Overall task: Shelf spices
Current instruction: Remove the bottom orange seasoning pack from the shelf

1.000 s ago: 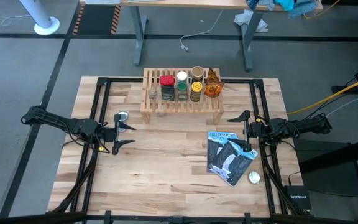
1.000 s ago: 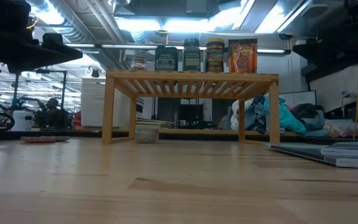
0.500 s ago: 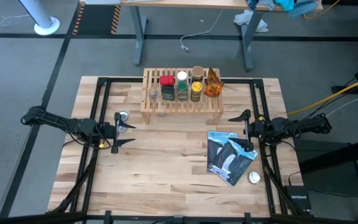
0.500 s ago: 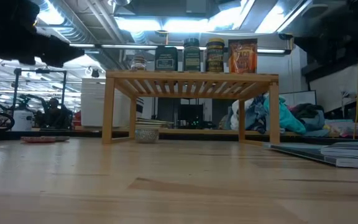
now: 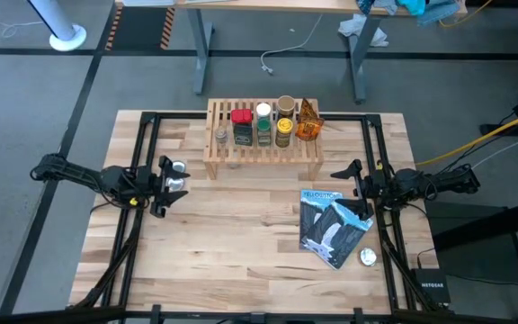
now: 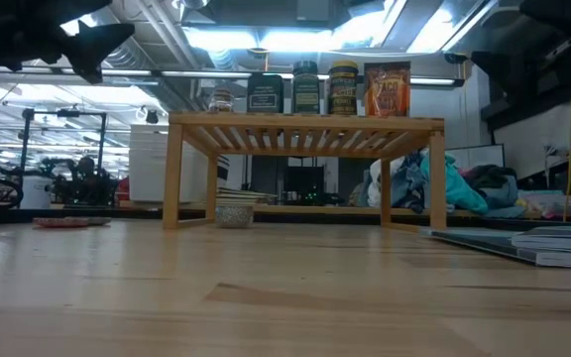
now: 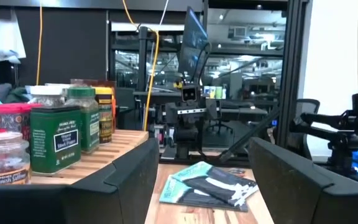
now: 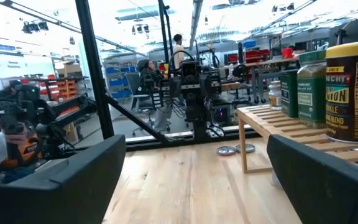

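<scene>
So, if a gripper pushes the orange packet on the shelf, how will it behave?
The orange packet looks crinkly, so it would probably bend. It stands at the shelf end, so a push might tip it off.

The butcher-block counter (image 5: 241,252) carries a low slatted wooden shelf (image 5: 263,148) at its far middle. On the shelf stand spice jars (image 5: 261,126) in a row, with an orange packet (image 5: 308,120) at the right end. Left of the shelf, silver discs (image 5: 177,169) lie on the counter. Near right, a pair of glossy blue-and-black booklets (image 5: 329,225) lies flat, with another silver disc (image 5: 368,256) just beside its near corner.
</scene>
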